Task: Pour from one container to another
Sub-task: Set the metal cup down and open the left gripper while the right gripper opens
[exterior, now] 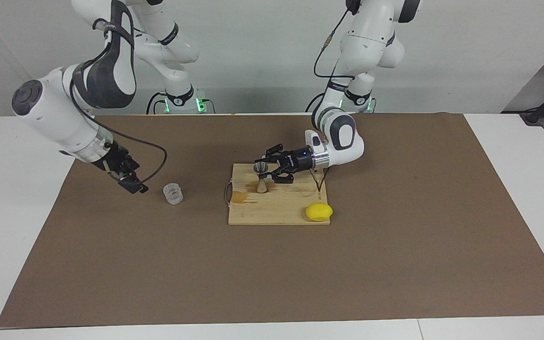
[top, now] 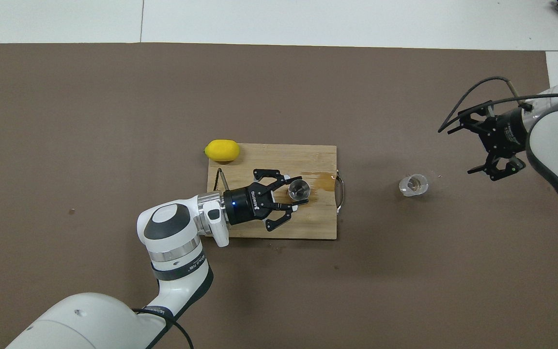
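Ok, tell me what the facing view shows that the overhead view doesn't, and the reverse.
Only the facing view shows the jigger's hourglass profile standing upright, plus both arm bases. Only the overhead view looks down into the jigger's open cup and the glass tumbler. Both show the left hand at the jigger on the cutting board, the lemon, and the right hand beside the tumbler.

Yellow lemon [exterior: 319, 212], pale wooden board [exterior: 276, 212] with a brownish stain — perhaps liquid — on brown mat [exterior: 395, 245].

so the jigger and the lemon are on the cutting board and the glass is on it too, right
Not quite. The glass stands off the cutting board, on the brown mat toward the right arm's end, as the facing view shows. The jigger and lemon are on the board.
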### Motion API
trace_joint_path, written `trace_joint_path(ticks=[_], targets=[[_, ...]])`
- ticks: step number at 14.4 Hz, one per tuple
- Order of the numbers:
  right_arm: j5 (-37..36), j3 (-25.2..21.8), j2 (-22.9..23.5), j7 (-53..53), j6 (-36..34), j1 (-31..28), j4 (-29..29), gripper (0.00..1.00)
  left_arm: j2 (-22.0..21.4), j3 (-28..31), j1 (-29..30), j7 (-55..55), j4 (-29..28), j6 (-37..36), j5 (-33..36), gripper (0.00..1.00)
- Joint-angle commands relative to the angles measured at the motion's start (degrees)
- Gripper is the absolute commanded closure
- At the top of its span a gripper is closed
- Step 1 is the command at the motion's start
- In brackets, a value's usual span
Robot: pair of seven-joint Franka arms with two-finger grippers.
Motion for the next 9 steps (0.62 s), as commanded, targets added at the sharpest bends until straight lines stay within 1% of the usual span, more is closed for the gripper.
trace_joint_path(ticks=[1, 2, 4, 5, 6, 7, 9], targets=[[7.8, 0.5, -0.5, 3.6, 5.9, -2.4, -7.4, 0.01, 0.0, 0.9, -1.2, 1.8, -0.7, 0.4, -1.8, 0.55], [10.0, 0.5, -0.1, 3.7, 7.9, -2.8, -9.3, 0.0, 0.1, 0.9, -1.2, 1.8, -0.7, 0.4, -1.8, 0.55], [13.3, 0.5, 0.3, 3.4, 9.4, -3.4, -12.1, 0.0, 0.2, 0.9, -1.2, 1.8, -0.7, 0.4, -1.8, 0.54], [14.9, 0.5, 0.3, 3.4, 10.3, -3.4, -12.9, 0.0, 0.2, 0.9, -1.2, 1.8, -0.7, 0.5, -1.8, 0.4], [16.6, 0.5, 0.4, 3.3, 10.9, -3.9, -14.0, 0.0, 0.2, 0.9, -1.0, 1.8, -0.7, 0.5, -1.7, 0.09], [18.9, 0.5, 0.5, 1.6, 11.5, -4.7, -15.6, 0.0, 0.5, 1.0, -0.8, 1.7, -0.7, 0.6, -1.7, 0.0], [21.4, 0.5, 1.0, -2.3, 11.6, -5.9, -17.3, 0.01, 0.3, 1.0, -0.4, 1.6, -1.1, -0.1, -1.4, 0.0]])
